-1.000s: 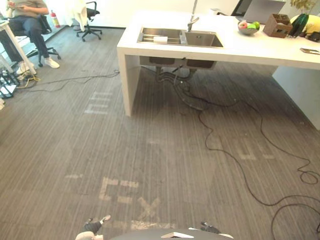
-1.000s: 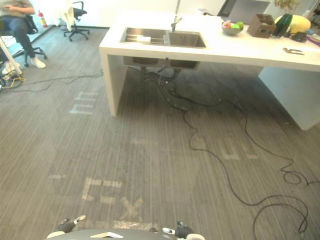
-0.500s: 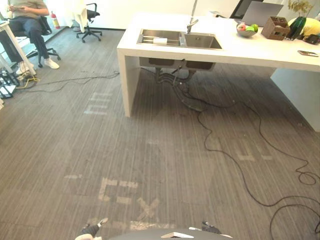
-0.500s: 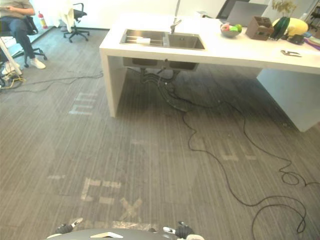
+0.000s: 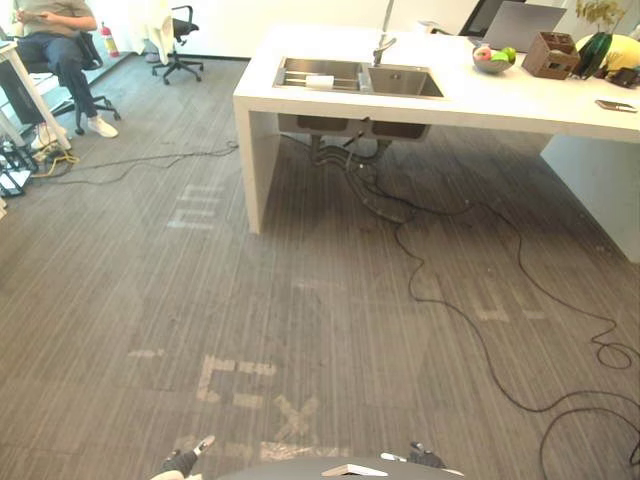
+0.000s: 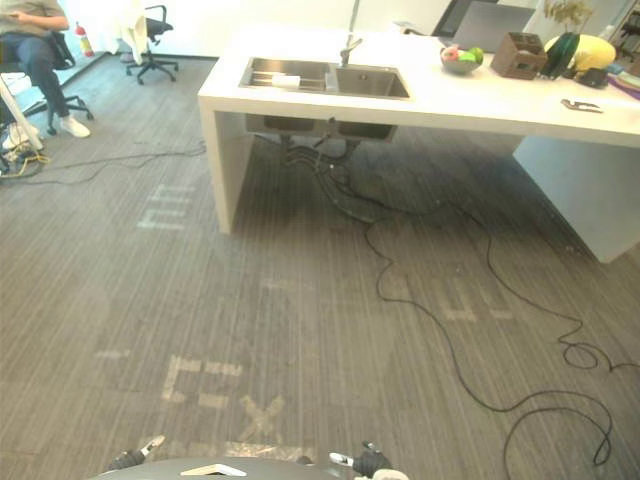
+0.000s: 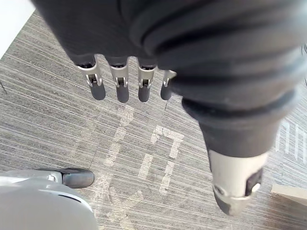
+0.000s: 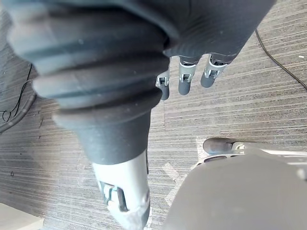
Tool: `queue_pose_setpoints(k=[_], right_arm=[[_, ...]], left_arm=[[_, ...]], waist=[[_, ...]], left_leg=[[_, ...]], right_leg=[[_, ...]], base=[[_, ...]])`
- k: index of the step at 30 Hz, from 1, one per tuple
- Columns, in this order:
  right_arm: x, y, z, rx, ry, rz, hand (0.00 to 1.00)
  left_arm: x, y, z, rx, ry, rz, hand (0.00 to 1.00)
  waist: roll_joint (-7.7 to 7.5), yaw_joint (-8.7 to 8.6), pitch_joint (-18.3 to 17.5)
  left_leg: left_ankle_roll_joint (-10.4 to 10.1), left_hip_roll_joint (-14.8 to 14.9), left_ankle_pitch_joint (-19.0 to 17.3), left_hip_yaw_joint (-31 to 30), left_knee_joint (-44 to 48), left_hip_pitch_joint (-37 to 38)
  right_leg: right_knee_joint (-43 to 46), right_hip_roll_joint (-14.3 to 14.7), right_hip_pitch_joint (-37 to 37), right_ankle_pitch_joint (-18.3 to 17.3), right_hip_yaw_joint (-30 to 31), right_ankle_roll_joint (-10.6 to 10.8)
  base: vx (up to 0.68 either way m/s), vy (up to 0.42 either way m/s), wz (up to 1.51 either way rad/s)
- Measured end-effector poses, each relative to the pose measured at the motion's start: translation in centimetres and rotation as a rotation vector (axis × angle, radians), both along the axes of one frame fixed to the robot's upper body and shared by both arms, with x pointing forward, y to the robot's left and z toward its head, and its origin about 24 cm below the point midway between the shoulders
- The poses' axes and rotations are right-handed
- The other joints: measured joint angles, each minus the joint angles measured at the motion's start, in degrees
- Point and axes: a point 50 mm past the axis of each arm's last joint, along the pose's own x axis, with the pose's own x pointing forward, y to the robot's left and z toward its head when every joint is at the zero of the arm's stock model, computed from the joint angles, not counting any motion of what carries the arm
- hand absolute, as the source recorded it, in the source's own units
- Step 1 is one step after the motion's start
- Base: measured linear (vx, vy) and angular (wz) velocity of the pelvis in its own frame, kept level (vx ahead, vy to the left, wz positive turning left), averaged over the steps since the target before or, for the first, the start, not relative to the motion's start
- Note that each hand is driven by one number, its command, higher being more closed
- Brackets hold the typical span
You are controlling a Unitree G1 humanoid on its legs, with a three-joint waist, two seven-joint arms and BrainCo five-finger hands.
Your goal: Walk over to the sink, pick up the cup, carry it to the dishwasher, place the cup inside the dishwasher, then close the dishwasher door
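Note:
The steel double sink (image 5: 360, 78) is set in a white counter (image 5: 520, 95) across the carpet, far ahead of me. A small white object (image 5: 320, 80) lies in its left basin; I cannot tell whether it is the cup. A tap (image 5: 384, 45) stands behind the basins. My left hand (image 7: 119, 84) hangs over the carpet with straight fingers and holds nothing; it also shows at the bottom edge of the left eye view (image 5: 183, 460). My right hand (image 8: 185, 79) hangs the same way, empty, low in that view (image 5: 425, 458).
Black cables (image 5: 450, 300) snake over the carpet from under the sink to the right. Tape marks (image 5: 240, 380) lie just ahead. A seated person (image 5: 55, 40) and an office chair (image 5: 180, 40) are far left. A fruit bowl (image 5: 495, 58), a brown box (image 5: 555, 52) and a laptop (image 5: 520, 25) stand on the counter.
The whole picture has barely shifted, so the camera hardly moved. Both hands have stayed about as low at the bottom edge.

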Motion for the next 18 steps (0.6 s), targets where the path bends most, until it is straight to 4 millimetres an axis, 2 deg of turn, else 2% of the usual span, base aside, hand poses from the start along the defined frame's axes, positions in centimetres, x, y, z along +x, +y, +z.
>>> queue_pose_setpoints(k=[3,4,5,7,8,9,10,11,12,13,15,18], right_arm=[[-0.24,-0.06,-0.03,0.0,0.004,-0.011,0.0],[-0.26,-0.08,-0.03,0.001,0.004,-0.015,0.0],[-0.26,-0.12,-0.03,0.0,0.003,-0.018,0.0],[-0.17,-0.26,0.04,-0.003,-0.004,-0.021,0.0],[-0.21,-0.23,0.04,-0.002,-0.008,-0.028,0.0],[-0.49,-0.2,0.01,-0.002,-0.008,-0.031,0.0],[-0.66,-0.28,0.02,-0.004,-0.01,-0.032,0.0],[-0.02,-0.21,0.23,-0.004,-0.039,-0.029,0.0],[-0.02,-0.02,0.23,0.0,-0.044,-0.03,0.0],[-0.12,0.17,0.19,0.007,-0.048,-0.038,0.0],[-0.22,0.2,0.15,0.011,-0.049,-0.046,0.0],[-0.3,-0.01,0.21,0.018,-0.062,-0.087,0.0]], left_arm=[[-0.05,-0.05,-0.03,-0.003,0.007,-0.002,0.0],[-0.05,-0.06,-0.03,-0.003,0.009,-0.003,0.0],[-0.05,-0.09,-0.03,-0.003,0.01,-0.007,0.0],[-0.1,-0.17,-0.05,-0.001,0.016,-0.015,0.0],[-0.15,-0.14,-0.05,0.001,0.017,-0.014,0.0],[-0.19,-0.12,-0.05,0.003,0.02,-0.014,0.0],[-0.23,-0.18,-0.07,0.004,0.022,-0.012,0.0],[-0.21,-0.08,-0.05,0.006,0.023,0.001,0.0],[0.11,0.07,0.05,0.01,0.013,0.015,0.0],[-0.05,0.32,0.11,0.016,0.011,0.048,0.0],[-0.15,0.32,0.09,0.016,0.019,0.059,0.0],[0.39,0.24,0.15,0.008,0.001,0.108,0.0]], waist=[[0.48,-0.07,0.87],[-0.15,-0.17,0.92],[0.09,-0.22,1.03],[-0.02,-0.53,1.36],[-0.08,-0.59,1.37],[-0.15,-0.66,1.42],[0.28,-0.51,1.72],[0.09,-0.46,2.12],[-0.31,-0.59,2.57],[-0.73,-0.77,3.01],[-0.68,-1.1,3.06],[0.2,-1.3,4.83]], left_leg=[[0.0,-0.05,-0.04,-0.16,0.0,0.85],[0.03,-0.1,-0.08,-0.33,0.0,0.9],[-0.13,-0.11,-0.24,-0.47,0.0,0.92],[0.14,-0.5,-0.74,-1.34,0.0,0.93],[0.53,-0.76,-1.0,-1.72,0.01,1.05],[0.95,-1.16,-1.24,-2.06,0.01,1.28],[1.52,-1.36,-1.53,-2.07,0.0,1.49],[2.04,-1.39,-1.85,-2.08,0.02,2.04],[2.41,-1.38,-2.14,-2.27,0.04,2.84],[2.56,-1.14,-2.27,-3.12,0.08,4.13],[2.16,-0.19,-3.04,-4.5,0.4,4.96],[0.88,2.24,-7.06,-5.8,5.0,4.49]], right_leg=[[0.22,-0.04,0.99,-0.02,-0.05,0.03],[0.67,-0.17,1.2,-0.46,-0.15,0.23],[1.74,-0.28,0.73,-1.15,-0.22,0.48],[10.7,-1.59,-3.0,-5.92,-0.48,1.22],[13.3,-2.2,-3.96,-7.07,-0.52,1.79],[17.52,-3.16,-5.5,-8.49,-0.44,3.29],[25.28,-4.17,-8.79,-10.09,0.22,3.71],[36.74,-5.4,-14.07,-10.24,0.8,2.28],[41.12,-5.82,-16.02,-9.96,1.27,1.73],[46.13,-6.14,-18.01,-11.17,1.39,1.89],[43.71,-5.94,-18.85,-12.8,0.62,1.82],[31.83,-4.93,-19.81,-11.56,-0.62,1.53]], base=[[-0.03,-0.008,0.01],[-0.06,-0.012,0.05],[-0.05,-0.005,0.09],[-0.02,0.026,0.17],[0.0,0.039,0.21],[0.02,0.032,0.16],[0.02,0.033,0.17],[0.03,0.018,0.15],[0.08,-0.021,0.23],[0.16,-0.053,0.32],[0.19,-0.055,0.37],[0.26,-0.099,0.23]])
